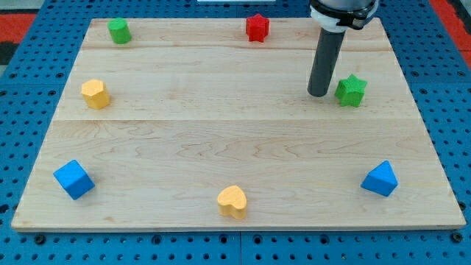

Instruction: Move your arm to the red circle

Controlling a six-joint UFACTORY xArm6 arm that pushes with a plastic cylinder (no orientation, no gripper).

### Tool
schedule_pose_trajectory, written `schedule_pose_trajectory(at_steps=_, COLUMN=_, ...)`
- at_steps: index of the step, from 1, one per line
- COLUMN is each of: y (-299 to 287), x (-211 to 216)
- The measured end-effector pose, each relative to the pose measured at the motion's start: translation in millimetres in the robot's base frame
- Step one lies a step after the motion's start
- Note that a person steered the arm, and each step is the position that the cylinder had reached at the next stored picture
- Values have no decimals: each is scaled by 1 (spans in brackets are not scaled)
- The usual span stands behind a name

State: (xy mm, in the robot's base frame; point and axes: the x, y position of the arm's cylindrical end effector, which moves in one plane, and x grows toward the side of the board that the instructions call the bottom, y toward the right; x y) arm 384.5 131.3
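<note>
The only red block in view is a red star [257, 27] at the top edge of the wooden board [221, 140], right of centre. No red circle shows. My tip [319, 94] rests on the board in the upper right, just left of a green star [351, 90] with a small gap between them. The red star lies up and to the left of the tip. The rod rises from the tip to the view's top and hides a strip of board behind it.
A green round block [118, 31] is at top left, a yellow block [96, 93] at left, and a blue cube [73, 179] at bottom left. A yellow heart [232, 202] is at bottom centre, and a blue triangle-shaped block [380, 179] at bottom right.
</note>
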Motion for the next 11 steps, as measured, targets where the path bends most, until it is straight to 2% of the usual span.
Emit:
schedule_pose_trajectory(at_steps=3, y=-23, x=-11)
schedule_pose_trajectory(at_steps=7, y=-22, x=-12)
schedule_pose_trajectory(at_steps=8, y=-49, x=-13)
schedule_pose_trajectory(at_steps=9, y=-127, x=-13)
schedule_pose_trajectory(at_steps=11, y=-199, x=-13)
